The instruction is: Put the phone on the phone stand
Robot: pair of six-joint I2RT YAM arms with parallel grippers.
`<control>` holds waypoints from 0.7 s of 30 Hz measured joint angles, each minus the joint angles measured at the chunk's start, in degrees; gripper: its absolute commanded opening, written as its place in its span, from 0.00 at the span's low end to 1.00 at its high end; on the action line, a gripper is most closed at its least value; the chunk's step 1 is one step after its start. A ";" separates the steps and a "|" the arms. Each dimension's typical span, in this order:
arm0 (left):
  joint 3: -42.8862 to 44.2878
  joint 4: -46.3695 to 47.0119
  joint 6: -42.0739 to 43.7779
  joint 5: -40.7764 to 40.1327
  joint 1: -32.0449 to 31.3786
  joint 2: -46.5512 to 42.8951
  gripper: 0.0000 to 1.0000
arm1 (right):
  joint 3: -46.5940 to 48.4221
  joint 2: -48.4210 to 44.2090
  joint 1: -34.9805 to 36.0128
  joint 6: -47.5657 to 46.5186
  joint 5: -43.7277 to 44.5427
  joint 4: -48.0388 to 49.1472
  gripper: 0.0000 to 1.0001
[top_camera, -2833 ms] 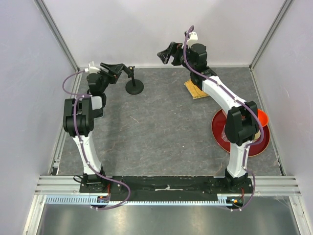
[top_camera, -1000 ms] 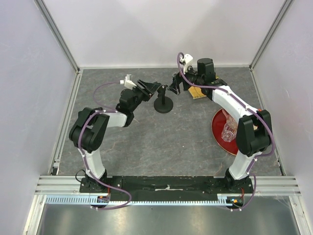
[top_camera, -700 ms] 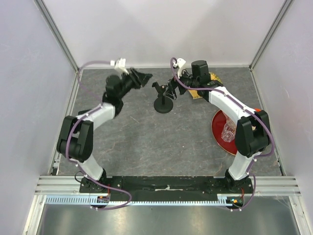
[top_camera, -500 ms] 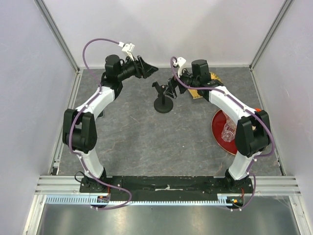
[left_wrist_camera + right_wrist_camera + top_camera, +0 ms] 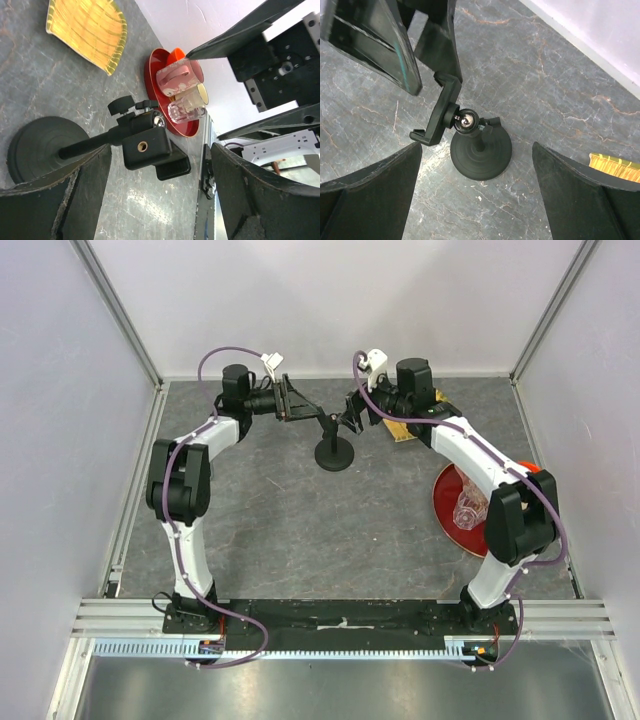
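The black phone stand (image 5: 335, 453) stands upright mid-table, its round base (image 5: 481, 152) on the grey surface and its clip cradle (image 5: 146, 146) empty. My left gripper (image 5: 303, 410) is open just left of the cradle. In the left wrist view the cradle sits ahead of the gap of the left gripper (image 5: 157, 197), touching neither finger. My right gripper (image 5: 350, 414) is open just right of the stand. In the right wrist view the right gripper (image 5: 476, 146) hangs above the base with nothing held. The phone shows in none of the views.
A red plate (image 5: 445, 502) at the right holds clear and pink cups (image 5: 175, 82). A yellow woven mat (image 5: 405, 430) lies behind the right arm. Pale walls close the back and both sides.
My left gripper came from the back to the left side of the cradle, and its jaws widened. The right arm moved slightly and the stand stayed put over the last second.
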 measured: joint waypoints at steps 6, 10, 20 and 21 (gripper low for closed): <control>0.07 0.07 -1.44 1.14 0.00 1.18 0.75 | 0.00 -0.48 0.00 0.39 0.37 1.51 0.98; 0.15 1.05 -3.08 1.38 -0.07 1.49 0.68 | 0.00 -0.44 0.00 0.79 0.76 1.51 0.98; 0.92 4.22 -7.72 1.51 -0.90 5.31 0.53 | 0.00 -0.28 0.00 1.09 1.44 1.49 0.98; 1.09 4.85 -8.41 1.66 -0.98 5.46 0.48 | 0.02 -0.24 0.00 1.18 1.53 1.49 0.98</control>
